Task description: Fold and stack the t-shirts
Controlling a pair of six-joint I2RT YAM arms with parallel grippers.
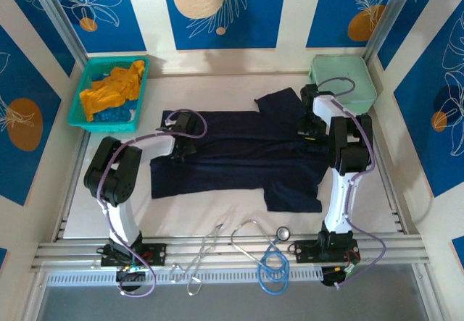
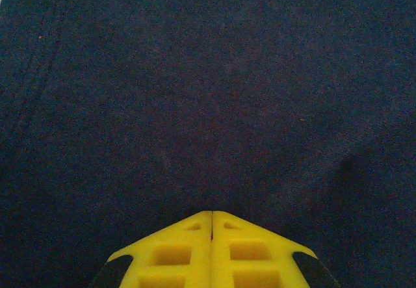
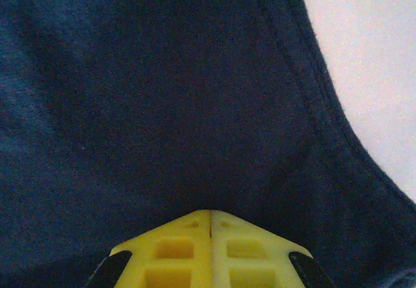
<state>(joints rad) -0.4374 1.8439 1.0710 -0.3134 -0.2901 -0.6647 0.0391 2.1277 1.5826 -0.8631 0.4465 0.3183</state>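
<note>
A large dark navy t-shirt (image 1: 246, 154) lies spread across the middle of the white table, one sleeve pointing to the back and one to the front. My left gripper (image 1: 180, 129) rests on its left end. Seen from the left wrist, the left gripper (image 2: 212, 213) has its yellow fingers pressed together, tips against the navy cloth (image 2: 195, 93). My right gripper (image 1: 312, 129) sits on the shirt's right end, near the collar. From the right wrist, the right gripper (image 3: 210, 212) is likewise shut, tips on the cloth (image 3: 143, 93) beside a stitched hem. No cloth shows between either pair of fingers.
A teal basket (image 1: 109, 127) at the back left holds a mustard-orange shirt (image 1: 112, 89) over a bright blue one (image 1: 116, 117). A mint-green case (image 1: 348, 78) stands at the back right. A blue stethoscope lies along the front rail. Bare table (image 3: 370, 54) shows past the hem.
</note>
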